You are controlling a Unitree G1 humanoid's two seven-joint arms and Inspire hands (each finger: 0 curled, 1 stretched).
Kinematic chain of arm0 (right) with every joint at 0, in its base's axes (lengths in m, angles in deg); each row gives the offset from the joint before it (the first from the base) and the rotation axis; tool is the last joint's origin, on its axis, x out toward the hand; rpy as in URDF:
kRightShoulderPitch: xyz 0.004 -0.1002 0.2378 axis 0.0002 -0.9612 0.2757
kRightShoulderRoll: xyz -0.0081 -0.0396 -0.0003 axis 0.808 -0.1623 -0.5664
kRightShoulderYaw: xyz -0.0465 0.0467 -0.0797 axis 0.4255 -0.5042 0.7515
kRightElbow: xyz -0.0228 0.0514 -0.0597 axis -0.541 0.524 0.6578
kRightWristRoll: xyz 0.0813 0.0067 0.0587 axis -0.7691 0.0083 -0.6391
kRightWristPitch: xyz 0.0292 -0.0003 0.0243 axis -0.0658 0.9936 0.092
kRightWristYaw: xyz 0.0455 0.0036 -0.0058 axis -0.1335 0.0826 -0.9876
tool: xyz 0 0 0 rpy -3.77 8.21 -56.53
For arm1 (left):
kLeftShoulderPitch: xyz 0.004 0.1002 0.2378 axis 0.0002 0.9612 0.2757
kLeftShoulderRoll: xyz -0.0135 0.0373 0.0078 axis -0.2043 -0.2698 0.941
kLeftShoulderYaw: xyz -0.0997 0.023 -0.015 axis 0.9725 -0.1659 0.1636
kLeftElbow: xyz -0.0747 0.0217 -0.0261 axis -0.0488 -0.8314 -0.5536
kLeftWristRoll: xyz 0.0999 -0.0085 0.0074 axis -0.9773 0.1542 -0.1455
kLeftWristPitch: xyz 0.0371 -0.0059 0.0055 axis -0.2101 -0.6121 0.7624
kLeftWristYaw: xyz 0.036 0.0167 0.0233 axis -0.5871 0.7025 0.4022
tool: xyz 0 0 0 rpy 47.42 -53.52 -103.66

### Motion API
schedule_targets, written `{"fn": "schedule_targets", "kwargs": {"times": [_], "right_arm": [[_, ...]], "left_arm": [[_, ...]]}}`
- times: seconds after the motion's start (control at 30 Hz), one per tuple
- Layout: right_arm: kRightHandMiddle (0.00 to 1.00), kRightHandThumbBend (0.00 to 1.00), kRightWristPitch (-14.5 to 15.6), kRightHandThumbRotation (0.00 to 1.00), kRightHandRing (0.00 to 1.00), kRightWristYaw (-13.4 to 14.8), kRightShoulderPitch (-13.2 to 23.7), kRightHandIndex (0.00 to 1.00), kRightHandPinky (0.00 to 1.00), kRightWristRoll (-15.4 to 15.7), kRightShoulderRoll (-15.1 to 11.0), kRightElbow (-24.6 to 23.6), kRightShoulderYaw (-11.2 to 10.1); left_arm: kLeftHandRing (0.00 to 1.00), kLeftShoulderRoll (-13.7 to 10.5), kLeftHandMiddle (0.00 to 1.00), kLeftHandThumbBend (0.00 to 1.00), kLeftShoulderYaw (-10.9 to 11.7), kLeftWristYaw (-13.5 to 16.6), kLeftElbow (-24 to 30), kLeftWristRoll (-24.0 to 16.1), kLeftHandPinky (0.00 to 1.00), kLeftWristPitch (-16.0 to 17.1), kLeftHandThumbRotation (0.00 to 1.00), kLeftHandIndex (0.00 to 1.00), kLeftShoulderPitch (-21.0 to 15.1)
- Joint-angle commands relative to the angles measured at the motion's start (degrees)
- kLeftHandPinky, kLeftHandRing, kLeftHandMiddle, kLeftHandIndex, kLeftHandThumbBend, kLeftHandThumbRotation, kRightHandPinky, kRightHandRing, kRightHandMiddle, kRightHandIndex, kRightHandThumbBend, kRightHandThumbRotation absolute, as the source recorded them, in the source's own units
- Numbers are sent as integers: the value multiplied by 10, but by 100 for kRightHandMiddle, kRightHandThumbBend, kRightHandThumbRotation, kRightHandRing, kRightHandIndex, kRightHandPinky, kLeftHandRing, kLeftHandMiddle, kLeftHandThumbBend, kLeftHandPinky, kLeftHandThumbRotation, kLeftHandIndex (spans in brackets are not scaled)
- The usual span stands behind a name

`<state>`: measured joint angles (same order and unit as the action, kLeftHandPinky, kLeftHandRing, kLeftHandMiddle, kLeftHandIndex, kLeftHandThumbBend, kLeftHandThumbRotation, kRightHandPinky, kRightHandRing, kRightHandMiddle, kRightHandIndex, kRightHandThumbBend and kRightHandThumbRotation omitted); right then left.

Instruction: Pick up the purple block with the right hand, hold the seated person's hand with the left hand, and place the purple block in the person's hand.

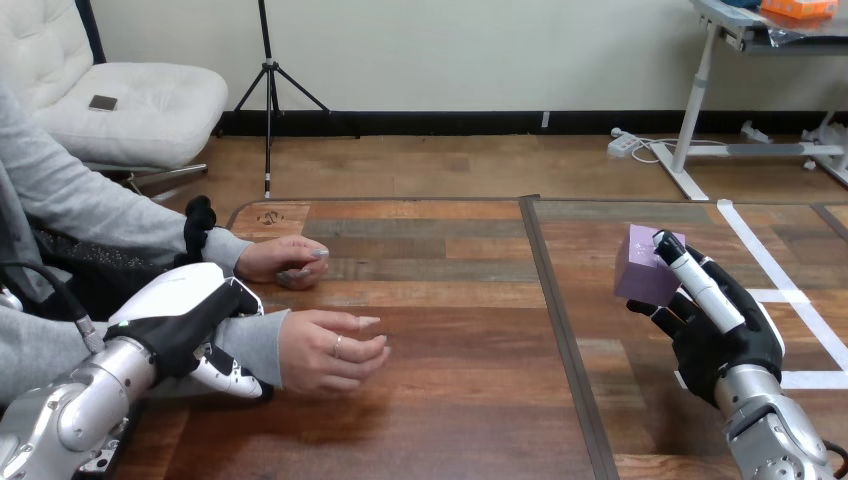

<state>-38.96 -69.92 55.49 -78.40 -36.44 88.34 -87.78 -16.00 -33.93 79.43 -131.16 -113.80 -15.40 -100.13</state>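
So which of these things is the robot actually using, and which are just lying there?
In the job:
- purple block, held in the right hand
- left hand, curled round the person's wrist
- person's nearer hand

Just there:
- person's farther hand, resting on the table
- white tape on the table
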Motion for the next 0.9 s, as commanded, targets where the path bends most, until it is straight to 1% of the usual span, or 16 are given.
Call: {"fn": "schedule_targets", "kwargs": {"times": [0.0,0.1,0.2,0.3,0.4,0.6,0.73,0.87], "right_arm": [[45,76,-7,0,39,-2,21,44,34,-5,9,-26,4],[45,76,-7,0,39,-2,20,44,34,-4,10,-28,5],[45,75,-12,0,39,-8,16,44,34,-4,11,-31,8],[45,75,-15,0,39,-10,15,44,34,-2,11,-32,10],[45,76,-16,0,39,-6,12,44,34,2,13,-37,13],[45,75,-28,0,40,-7,6,44,34,6,19,-44,20],[45,75,-29,0,40,-10,3,44,34,4,23,-49,22],[45,73,-33,0,40,-14,-1,44,34,6,27,-53,25]], "left_arm": [[23,13,31,60,28,-3,40,31,17,-2,0,32,-10],[23,12,31,59,33,-4,50,35,17,-2,0,32,-6],[22,11,30,59,40,-6,63,42,16,-4,0,33,-1],[22,9,30,58,46,-14,80,48,16,-12,0,33,4],[22,7,30,58,53,-17,100,48,16,-20,0,34,10],[22,13,30,61,72,-2,116,62,15,-2,0,35,21],[21,15,29,64,82,13,129,66,15,12,0,35,29],[21,17,29,64,90,17,149,68,15,9,0,34,38]]}}
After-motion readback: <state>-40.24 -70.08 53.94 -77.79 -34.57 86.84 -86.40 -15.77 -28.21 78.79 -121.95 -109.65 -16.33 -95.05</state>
